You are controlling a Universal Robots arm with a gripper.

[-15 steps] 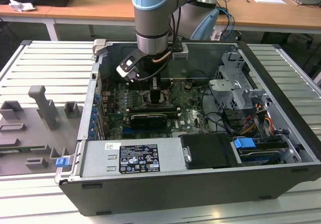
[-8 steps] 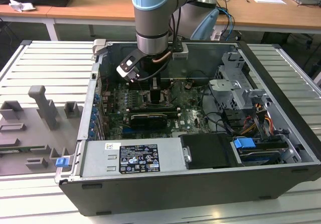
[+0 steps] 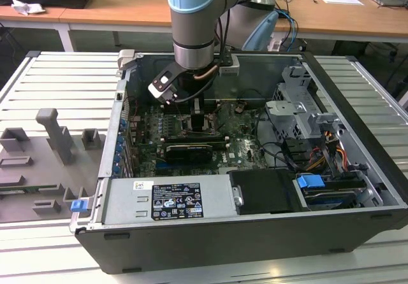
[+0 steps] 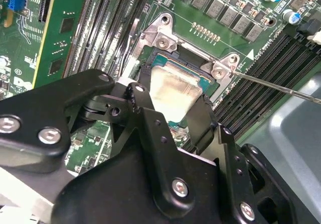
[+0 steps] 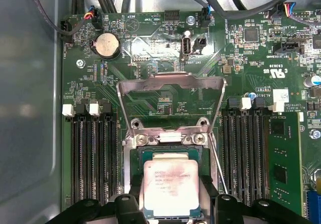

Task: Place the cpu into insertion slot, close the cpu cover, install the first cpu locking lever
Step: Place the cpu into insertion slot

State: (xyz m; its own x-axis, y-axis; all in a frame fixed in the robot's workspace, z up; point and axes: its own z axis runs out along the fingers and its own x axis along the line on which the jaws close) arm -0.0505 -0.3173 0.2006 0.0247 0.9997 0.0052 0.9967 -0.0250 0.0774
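Note:
The cpu (image 5: 170,184), a flat square chip with a dull silver top, lies in or just over the insertion slot (image 5: 165,137) on the green motherboard. My gripper (image 5: 170,196) straddles it, black fingers (image 5: 134,191) pressed against two opposite edges; the second wrist view shows the cpu (image 4: 173,91) the same way between the fingers (image 4: 204,108). The cpu cover (image 5: 150,82), a silvery frame plate, stands swung open on its hinge beyond the socket. A thin locking lever (image 4: 281,86) sticks out beside the socket, unlatched. In the exterior view my gripper (image 3: 197,120) is low inside the computer case.
Memory slots (image 5: 93,153) run along both sides of the socket. A coin battery (image 5: 107,44) and cable connectors sit past the cover. The case (image 3: 191,201) has a drive cage (image 3: 299,112) and bundled cables on the exterior view's right; grey fixtures (image 3: 54,134) stand outside on the left.

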